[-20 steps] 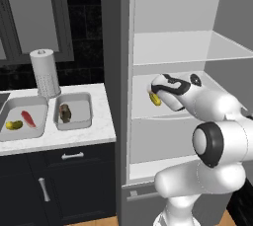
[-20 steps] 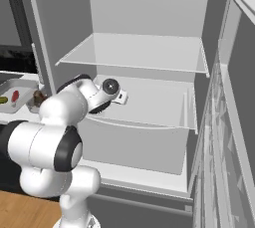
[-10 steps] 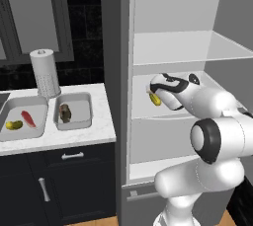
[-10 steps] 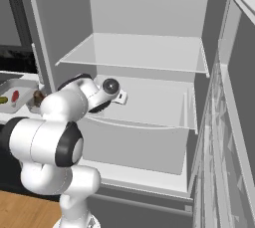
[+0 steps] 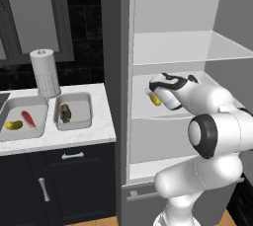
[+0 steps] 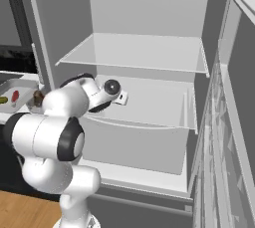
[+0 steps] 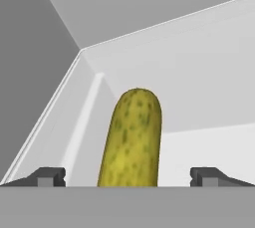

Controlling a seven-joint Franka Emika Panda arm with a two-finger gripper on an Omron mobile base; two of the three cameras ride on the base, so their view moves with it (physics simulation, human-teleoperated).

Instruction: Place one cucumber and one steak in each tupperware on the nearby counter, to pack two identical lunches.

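Observation:
A yellow-green cucumber (image 7: pixel 132 140) lies on the fridge's middle shelf, running away from the hand between the two dark fingertips (image 7: pixel 50 176). My gripper (image 7: pixel 128 177) is open, with a gap on each side of the cucumber. From the left base, the gripper (image 5: pixel 151 92) reaches into the fridge over this cucumber (image 5: pixel 156 100). On the counter (image 5: pixel 59 138) the left tupperware (image 5: pixel 24 99) holds another cucumber (image 5: pixel 13 125) and a red steak (image 5: pixel 28 118). The right tupperware (image 5: pixel 88 111) holds a dark brown steak (image 5: pixel 64 113).
A paper towel roll (image 5: pixel 44 73) stands behind the trays. The fridge's upper shelf (image 6: pixel 139 53) hangs just above the hand, and the fridge's left wall (image 7: pixel 30 72) is close beside it. The open fridge door (image 6: pixel 229 122) stands at the right.

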